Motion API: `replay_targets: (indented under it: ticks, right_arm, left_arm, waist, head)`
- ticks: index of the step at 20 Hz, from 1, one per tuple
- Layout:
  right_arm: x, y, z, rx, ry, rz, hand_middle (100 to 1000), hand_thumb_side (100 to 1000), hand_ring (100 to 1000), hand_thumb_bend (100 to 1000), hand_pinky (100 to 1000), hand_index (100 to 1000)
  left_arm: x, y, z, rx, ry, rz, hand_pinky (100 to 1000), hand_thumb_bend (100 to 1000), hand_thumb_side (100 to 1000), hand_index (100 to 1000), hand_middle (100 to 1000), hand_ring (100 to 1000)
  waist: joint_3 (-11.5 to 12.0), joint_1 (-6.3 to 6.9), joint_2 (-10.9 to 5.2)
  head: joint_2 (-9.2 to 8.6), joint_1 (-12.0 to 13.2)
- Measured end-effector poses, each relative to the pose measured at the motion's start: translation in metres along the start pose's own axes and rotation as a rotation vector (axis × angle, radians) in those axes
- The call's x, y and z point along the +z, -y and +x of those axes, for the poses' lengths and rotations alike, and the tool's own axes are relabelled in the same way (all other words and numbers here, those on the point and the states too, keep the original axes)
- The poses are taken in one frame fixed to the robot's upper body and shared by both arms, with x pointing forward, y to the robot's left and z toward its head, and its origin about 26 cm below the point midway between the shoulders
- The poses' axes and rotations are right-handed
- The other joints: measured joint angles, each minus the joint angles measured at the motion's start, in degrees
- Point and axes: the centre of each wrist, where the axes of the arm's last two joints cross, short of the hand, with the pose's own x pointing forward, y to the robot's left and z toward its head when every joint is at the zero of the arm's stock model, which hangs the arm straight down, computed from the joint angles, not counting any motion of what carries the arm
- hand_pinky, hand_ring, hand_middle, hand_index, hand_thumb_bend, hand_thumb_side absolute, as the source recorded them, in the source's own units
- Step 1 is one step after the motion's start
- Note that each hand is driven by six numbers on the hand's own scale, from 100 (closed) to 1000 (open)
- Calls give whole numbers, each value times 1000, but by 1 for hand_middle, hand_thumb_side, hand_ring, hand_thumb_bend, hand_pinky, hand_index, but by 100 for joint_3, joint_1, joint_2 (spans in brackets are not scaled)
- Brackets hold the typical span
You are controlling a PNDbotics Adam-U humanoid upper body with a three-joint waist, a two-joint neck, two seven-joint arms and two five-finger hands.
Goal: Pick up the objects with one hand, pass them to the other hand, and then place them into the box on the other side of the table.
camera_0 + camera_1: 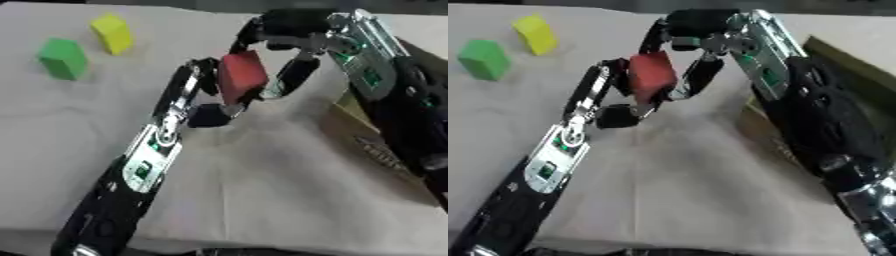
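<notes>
In the left eye view, the left hand has its fingers curled on the red block, above the table. In the right eye view, the right hand also curls around this block from above; the box is just beside this hand.

Matt red block, glossy black plastic and silver metal hands, wrinkled cloth table cover

text: none readable | box: dark marks on side, illegible
</notes>
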Motion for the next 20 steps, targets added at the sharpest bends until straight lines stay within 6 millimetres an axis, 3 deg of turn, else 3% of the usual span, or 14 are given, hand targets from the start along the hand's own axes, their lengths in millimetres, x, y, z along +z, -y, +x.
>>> replay_targets:
  ticks: [5, 8, 17, 20]
  right_arm:
    - [0, 0, 0, -18, 1, 1, 478, 295, 699, 219, 824, 617]
    - [1, 0, 0, -23, -2, 3, 469, 288, 690, 199, 821, 604]
    - [3, 0, 0, -32, -9, 10, 442, 257, 671, 141, 811, 564]
    - [3, -1, -1, -31, -11, 17, 430, 247, 663, 120, 807, 552]
  left_arm:
    - [0, 0, 1, -6, 2, 1, 550, 100, 205, 431, 286, 469]
    - [-1, 0, 1, -13, 2, -1, 568, 100, 128, 465, 321, 485]
    - [-4, 2, 4, -91, -13, -39, 718, 100, 100, 740, 516, 640]
    - [-4, 1, 5, -116, -16, -63, 758, 168, 100, 778, 559, 690]
  waist:
    - [-2, 0, 0]
    - [-3, 0, 0]
    - [-10, 0, 0]
    - [-11, 0, 0]
  head:
    - [0, -42]
    - [0, -46]
    - [0, -88]
    - [0, -93]
